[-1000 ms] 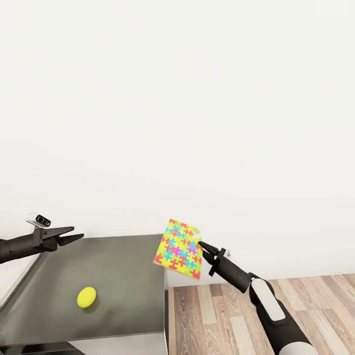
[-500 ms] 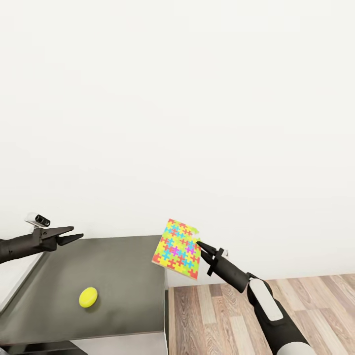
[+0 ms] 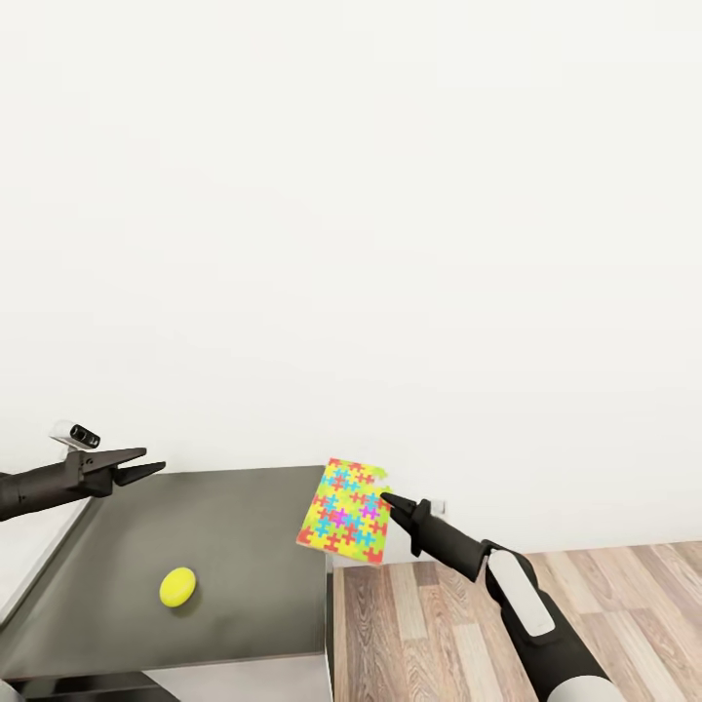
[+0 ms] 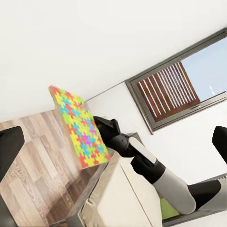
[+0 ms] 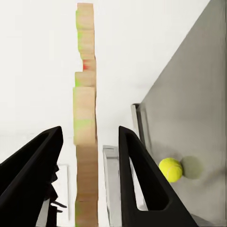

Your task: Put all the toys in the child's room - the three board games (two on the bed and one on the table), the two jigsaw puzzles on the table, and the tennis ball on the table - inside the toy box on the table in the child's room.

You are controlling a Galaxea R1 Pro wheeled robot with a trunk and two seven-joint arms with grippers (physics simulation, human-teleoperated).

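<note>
From the head camera, the right gripper [image 3: 387, 501] holds a jigsaw puzzle [image 3: 345, 512] by its right edge, the box tilted in the air above the right end of the dark grey table [image 3: 244, 546], against the white wall [image 3: 390, 244]; the fingertips are hidden against the box. The tennis ball [image 3: 177, 588] lies on the table, well apart to the left. The left gripper [image 3: 146, 463] hovers over the table's left part, its fingers wide apart at the tips and holding nothing; its arm is cut off by the frame edge. In the left wrist view the puzzle's [image 4: 79, 127] patterned face shows with the right arm behind it, over wood floor [image 4: 33, 165], beside a window [image 4: 184, 85]. The right wrist view shows the box edge-on [image 5: 85, 118] between both dark fingers [image 5: 137, 175], which stand apart around it, contact hard to make out; the ball [image 5: 170, 170] rests on grey tabletop beyond.
</note>
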